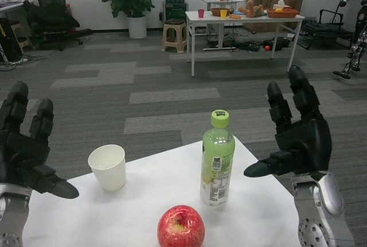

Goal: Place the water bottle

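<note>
Two black hands are raised over the near end of the white table, the left hand at the left edge and the right hand to the right, both with fingers spread apart and holding nothing. The water bottle, green-capped and full by the look of it, stands upright on the table between them, closer to the right hand but well apart from it. A red apple sits just in front of the bottle and a white paper cup stands to its left.

The likely trouble is a tip-over: the bottle is tall and narrow, so a thumb or finger arriving first on one side could push it flat before the grasp closes. A knocked bottle might roll toward the far table edge, which lies close behind it. The apple crowds the front, so a low approach could bump it
</note>
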Controlling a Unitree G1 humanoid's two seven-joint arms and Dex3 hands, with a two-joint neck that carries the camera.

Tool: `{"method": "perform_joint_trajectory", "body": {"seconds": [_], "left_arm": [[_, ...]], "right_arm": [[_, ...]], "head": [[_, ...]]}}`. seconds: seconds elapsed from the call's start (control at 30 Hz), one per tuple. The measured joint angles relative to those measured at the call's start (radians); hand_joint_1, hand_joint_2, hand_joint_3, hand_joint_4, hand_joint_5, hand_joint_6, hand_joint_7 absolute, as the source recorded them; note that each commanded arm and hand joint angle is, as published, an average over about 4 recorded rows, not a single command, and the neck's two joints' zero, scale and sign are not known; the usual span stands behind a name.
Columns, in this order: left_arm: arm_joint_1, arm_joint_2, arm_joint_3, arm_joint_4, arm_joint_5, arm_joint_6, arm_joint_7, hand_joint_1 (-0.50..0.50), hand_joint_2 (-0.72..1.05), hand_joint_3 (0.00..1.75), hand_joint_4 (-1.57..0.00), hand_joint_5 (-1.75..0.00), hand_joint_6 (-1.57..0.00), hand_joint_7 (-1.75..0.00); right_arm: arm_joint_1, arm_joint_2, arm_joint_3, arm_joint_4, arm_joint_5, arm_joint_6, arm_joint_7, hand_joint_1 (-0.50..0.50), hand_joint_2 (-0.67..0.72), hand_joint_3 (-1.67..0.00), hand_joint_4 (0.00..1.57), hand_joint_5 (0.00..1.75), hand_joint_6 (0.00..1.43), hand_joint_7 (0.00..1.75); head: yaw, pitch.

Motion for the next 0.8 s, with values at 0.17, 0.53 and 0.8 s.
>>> {"method": "perform_joint_trajectory", "body": {"seconds": [0.17, 0.53, 0.8], "left_arm": [[-0.019, -0.001, -0.018, 0.009, 0.002, 0.0, -0.006, -0.5, -0.5, 0.09, 0.0, 0.0, 0.0, 0.0], [-0.021, -0.001, -0.027, 0.016, 0.004, 0.0, -0.006, -0.5, -0.5, 0.09, 0.0, 0.0, 0.0, 0.0], [-0.022, -0.001, -0.027, 0.022, 0.004, 0.0, -0.006, -0.5, -0.55, 0.09, 0.0, 0.0, 0.0, 0.0]], "right_arm": [[0.0, 0.005, -0.024, -0.04, -0.001, 0.094, 0.056, -0.46, 0.09, 0.0, 0.0, 0.0, 0.0, 0.07], [0.0, 0.006, -0.026, -0.066, -0.01, 0.103, 0.07, -0.46, 0.03, 0.0, 0.0, 0.0, 0.0, 0.07], [-0.002, 0.006, -0.025, -0.073, -0.028, 0.117, 0.071, -0.46, 0.03, 0.0, 0.0, 0.0, 0.0, 0.07]], "head": [[-0.003, 0.0], [-0.003, 0.004], [-0.004, 0.0]]}}
